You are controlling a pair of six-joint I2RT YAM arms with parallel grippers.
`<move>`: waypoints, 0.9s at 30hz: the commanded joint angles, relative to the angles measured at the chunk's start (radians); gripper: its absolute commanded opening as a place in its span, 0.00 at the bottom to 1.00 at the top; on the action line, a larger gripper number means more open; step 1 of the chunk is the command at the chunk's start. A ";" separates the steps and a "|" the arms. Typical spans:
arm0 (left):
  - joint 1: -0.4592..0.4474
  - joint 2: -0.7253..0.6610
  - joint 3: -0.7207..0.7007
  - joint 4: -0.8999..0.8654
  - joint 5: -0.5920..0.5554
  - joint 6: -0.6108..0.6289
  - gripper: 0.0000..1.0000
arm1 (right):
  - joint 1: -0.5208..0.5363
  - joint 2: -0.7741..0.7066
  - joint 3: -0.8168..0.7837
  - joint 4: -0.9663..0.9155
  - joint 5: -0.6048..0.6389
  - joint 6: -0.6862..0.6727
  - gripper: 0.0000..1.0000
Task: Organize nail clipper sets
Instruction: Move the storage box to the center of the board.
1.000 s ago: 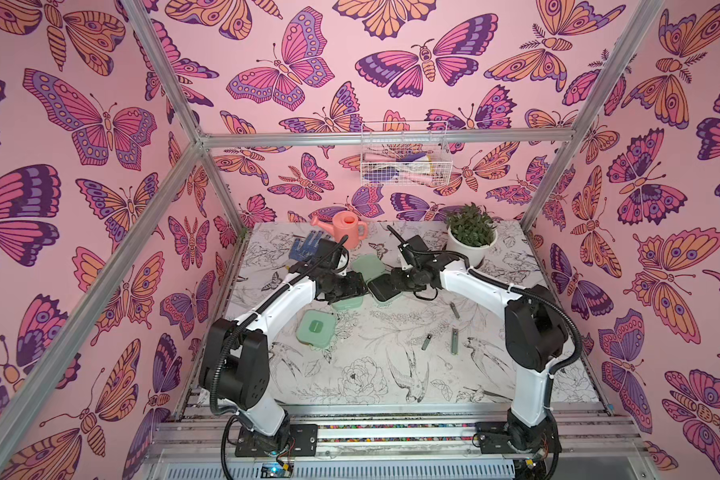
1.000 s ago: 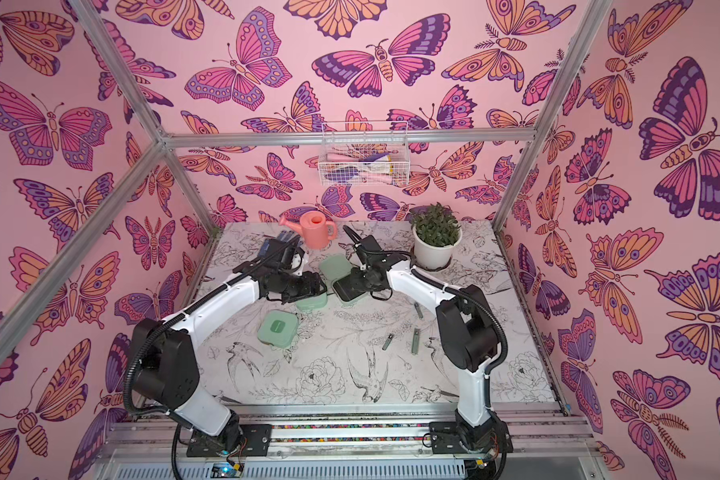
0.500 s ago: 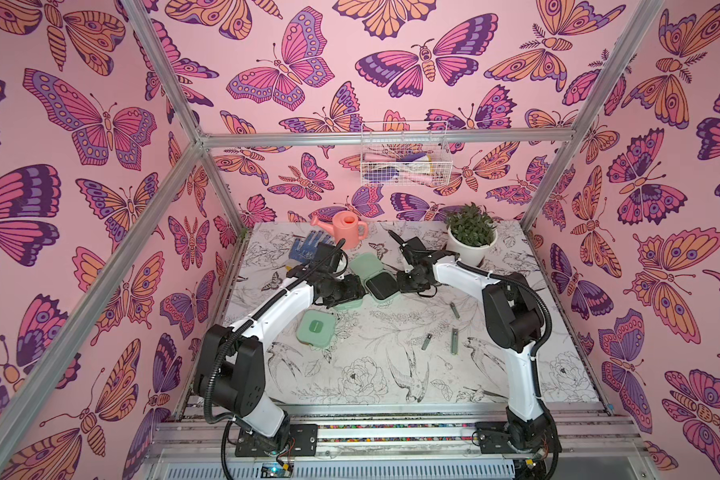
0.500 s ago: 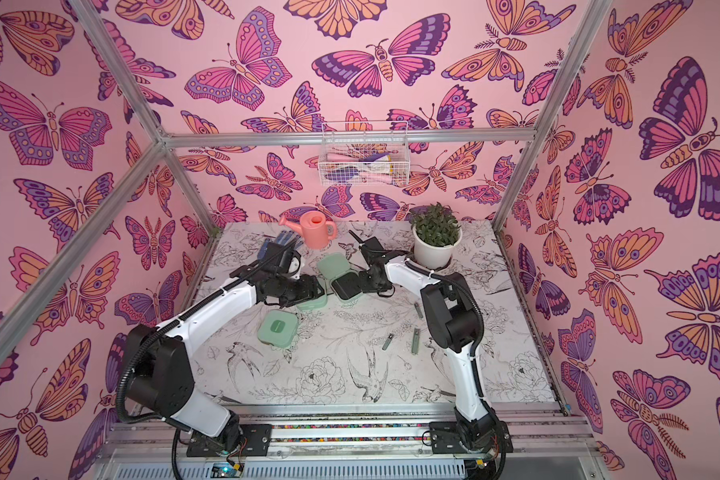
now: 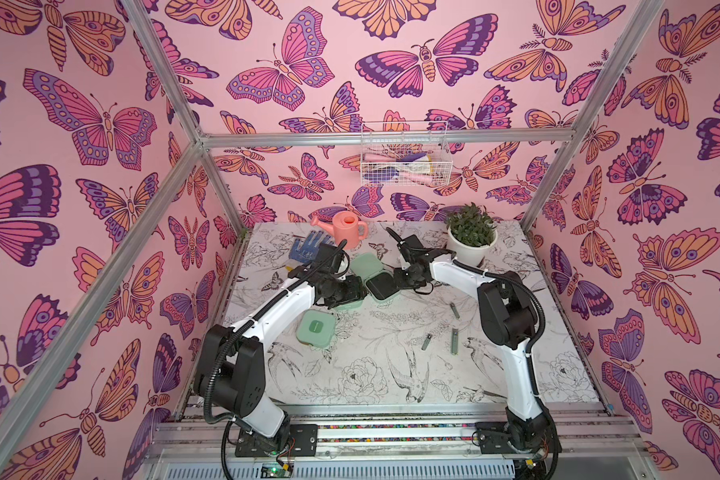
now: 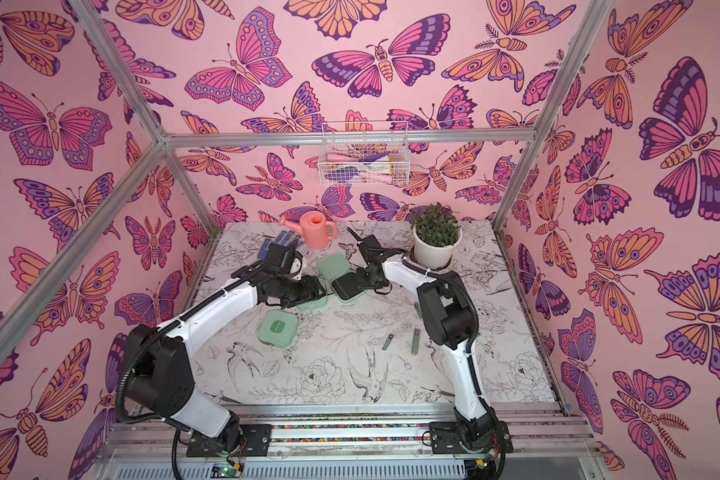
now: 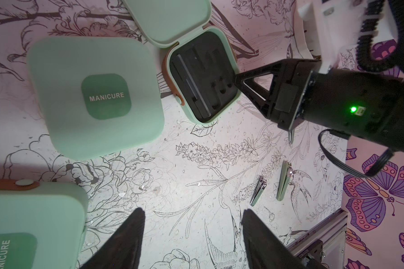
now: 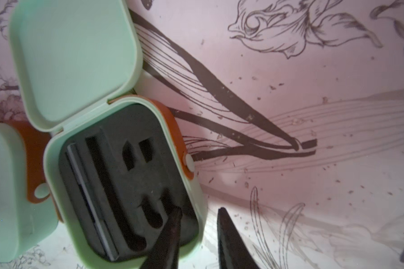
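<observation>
A short clipper [image 5: 426, 341] and a longer clipper [image 5: 454, 341] lie side by side on the flower-printed bench [image 5: 516, 374], with a third slim tool [image 5: 455, 309] just beyond them. Toward the left arm sits a closed mint-green case [image 5: 316, 328], and a second closed case [image 7: 96, 97] lies close behind it. The left pincer [image 7: 191, 221] hangs above bare bench, spread wide and empty. Next comes the open case [image 8: 50, 167], lid laid back and black tray showing. The right pincer [image 8: 199, 210] straddles its wall with one finger [image 8: 173, 223] inside the tray, its jaws narrowly parted and not yet pinching. Farther back stand a blue glove [image 5: 308, 245], a pink watering can [image 5: 348, 226] and a potted plant [image 5: 470, 232], with a wire basket [image 5: 404, 162] on the wall.
</observation>
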 commanded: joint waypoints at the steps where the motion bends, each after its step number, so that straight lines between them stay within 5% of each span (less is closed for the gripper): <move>1: -0.006 -0.009 -0.011 -0.019 0.011 -0.006 0.68 | -0.007 0.044 0.015 -0.016 -0.015 0.011 0.22; 17: -0.026 -0.048 -0.050 -0.018 0.019 -0.022 0.68 | 0.002 -0.098 -0.169 0.004 -0.023 0.007 0.03; 27: -0.037 -0.114 -0.121 -0.018 0.012 -0.054 0.68 | 0.142 -0.368 -0.544 0.089 0.059 0.173 0.02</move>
